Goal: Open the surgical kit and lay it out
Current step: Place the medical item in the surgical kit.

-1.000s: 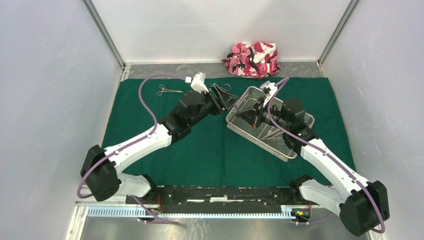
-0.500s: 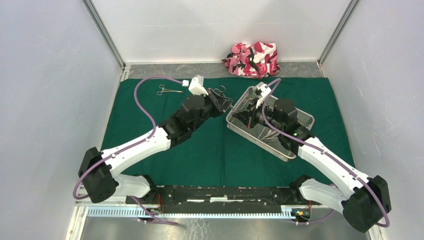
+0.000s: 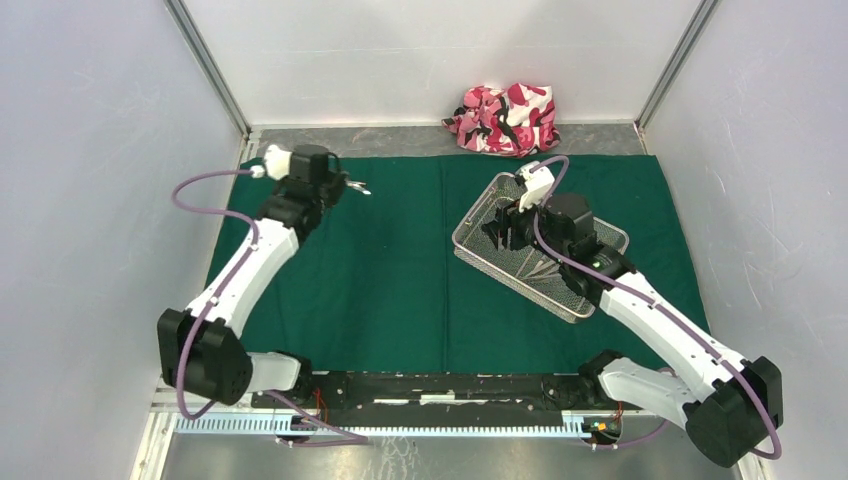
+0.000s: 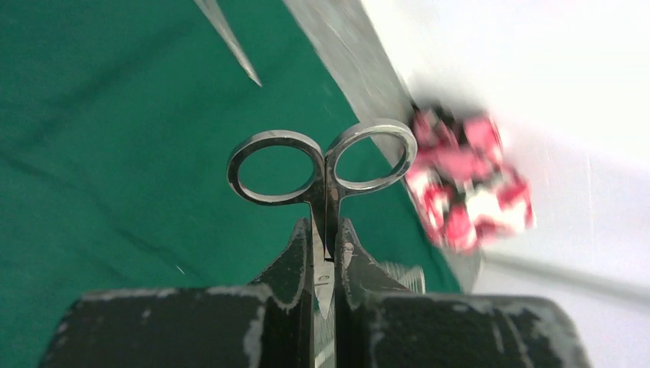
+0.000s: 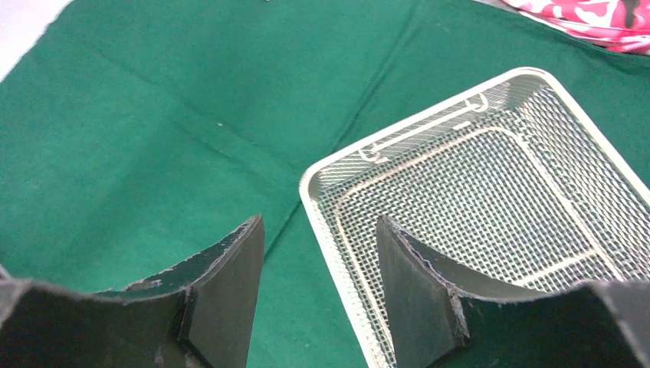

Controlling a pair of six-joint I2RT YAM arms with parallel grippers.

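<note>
Left gripper (image 4: 325, 230), clamping scissors (image 4: 322, 165), had swung from tray (image 5: 306, 184) to desk's (image 3: 350, 141) far-left corner for laying out; right gripper (image 5: 318, 226) gaped.

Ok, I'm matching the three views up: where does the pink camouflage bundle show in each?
Top external: pink bundle at top centre, beyond the green cloth.
Left wrist: blurred, right of middle.
Right wrist: top right corner, cut off.
Shared landmark: the green cloth, in all three.

Bright, even light; blurry camouflage bundle (image 4: 467, 184)
</note>
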